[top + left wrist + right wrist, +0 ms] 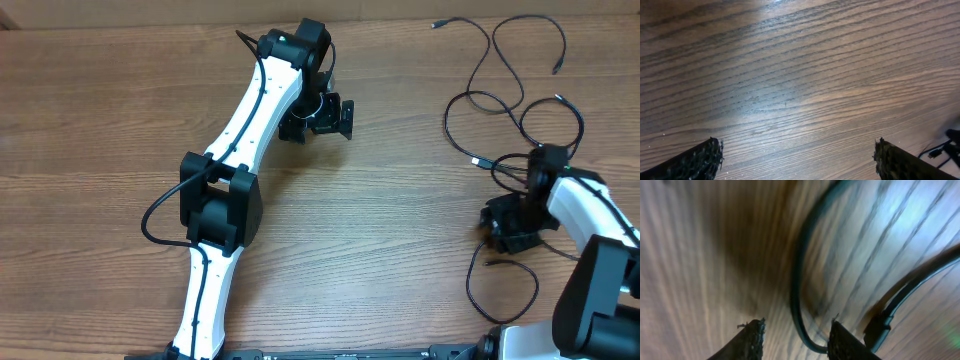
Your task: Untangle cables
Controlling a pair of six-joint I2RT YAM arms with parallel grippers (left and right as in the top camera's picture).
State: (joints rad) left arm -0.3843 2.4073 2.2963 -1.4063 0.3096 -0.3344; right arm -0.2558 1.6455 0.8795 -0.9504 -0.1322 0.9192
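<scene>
Thin black cables [500, 70] lie in loose crossing loops at the table's right, with small plugs [437, 24] at their ends. My right gripper [512, 228] is low over the lower loops. In the right wrist view the gripper [796, 330] is open, and one cable [796, 280] runs down between the fingers and curves under the right fingertip [842, 340], unclamped. A second cable ending in a plug [880, 325] lies just right of it. My left gripper [318, 118] hovers far left of the cables, and its wrist view shows it [797, 157] wide open over bare wood.
One more cable strand [470, 285] loops toward the front edge near the right arm's base. A bit of cable [940, 150] shows at the lower right of the left wrist view. The table is wood-grain.
</scene>
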